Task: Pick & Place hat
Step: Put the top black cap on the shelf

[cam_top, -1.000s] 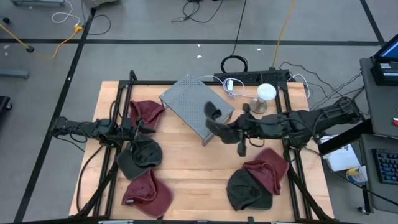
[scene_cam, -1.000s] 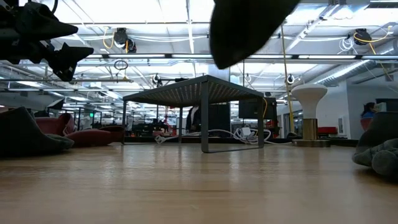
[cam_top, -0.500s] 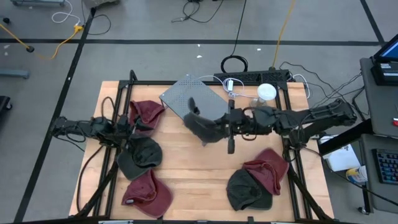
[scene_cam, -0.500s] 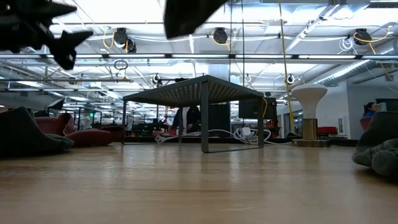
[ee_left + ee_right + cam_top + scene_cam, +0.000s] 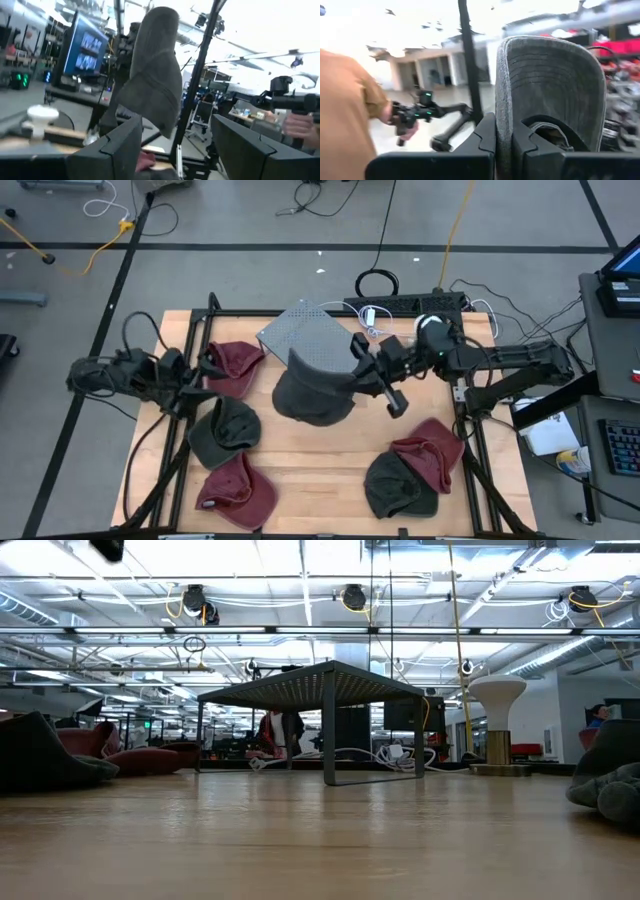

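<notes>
Right pincer (image 5: 352, 376) pinches the grey hat (image 5: 312, 388) by its brim, hat hanging to its left at frame centre above the worktop (image 5: 300, 470); left pincer (image 5: 205, 370) spread, far left.

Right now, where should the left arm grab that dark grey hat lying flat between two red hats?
Probably the dark grey hat by its near edge, coming straight down, since it lies flat between two red hats. The left gripper is open high above the table.

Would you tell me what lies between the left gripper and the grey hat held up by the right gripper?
In the high view, a red hat on the table lies between the left gripper and the grey hat held aloft by the right gripper.
</notes>
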Controlling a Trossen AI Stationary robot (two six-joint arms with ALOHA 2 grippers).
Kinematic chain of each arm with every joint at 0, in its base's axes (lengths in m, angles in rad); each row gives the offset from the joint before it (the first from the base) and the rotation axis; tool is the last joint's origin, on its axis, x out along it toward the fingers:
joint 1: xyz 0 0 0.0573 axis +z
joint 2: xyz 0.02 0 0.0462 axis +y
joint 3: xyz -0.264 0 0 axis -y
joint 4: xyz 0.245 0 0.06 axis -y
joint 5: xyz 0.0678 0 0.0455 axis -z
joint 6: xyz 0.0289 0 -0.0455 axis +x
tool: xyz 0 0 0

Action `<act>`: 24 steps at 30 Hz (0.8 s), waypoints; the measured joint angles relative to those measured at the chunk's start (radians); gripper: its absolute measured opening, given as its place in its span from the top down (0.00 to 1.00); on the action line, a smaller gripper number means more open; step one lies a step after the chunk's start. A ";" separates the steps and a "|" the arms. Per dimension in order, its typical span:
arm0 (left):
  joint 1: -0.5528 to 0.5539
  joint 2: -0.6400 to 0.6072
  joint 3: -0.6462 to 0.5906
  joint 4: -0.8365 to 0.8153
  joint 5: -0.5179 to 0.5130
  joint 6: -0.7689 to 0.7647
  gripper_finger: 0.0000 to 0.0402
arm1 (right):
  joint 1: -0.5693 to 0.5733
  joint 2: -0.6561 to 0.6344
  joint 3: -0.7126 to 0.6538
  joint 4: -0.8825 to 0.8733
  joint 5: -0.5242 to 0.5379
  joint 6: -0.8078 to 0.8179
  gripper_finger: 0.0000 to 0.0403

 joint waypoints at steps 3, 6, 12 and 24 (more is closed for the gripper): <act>0.000 0.111 0.102 -0.001 0.002 0.044 0.40 | -0.020 0.000 0.000 0.056 -0.077 0.038 0.99; 0.000 0.223 0.196 -0.002 0.016 0.083 0.40 | -0.036 0.000 0.000 0.081 -0.133 0.058 0.99; 0.000 0.443 0.369 0.000 0.022 0.150 0.40 | -0.056 0.000 0.000 0.119 -0.227 0.089 0.99; 0.000 0.795 0.620 0.033 0.050 0.214 0.40 | -0.057 -0.001 0.000 0.142 -0.361 0.129 0.99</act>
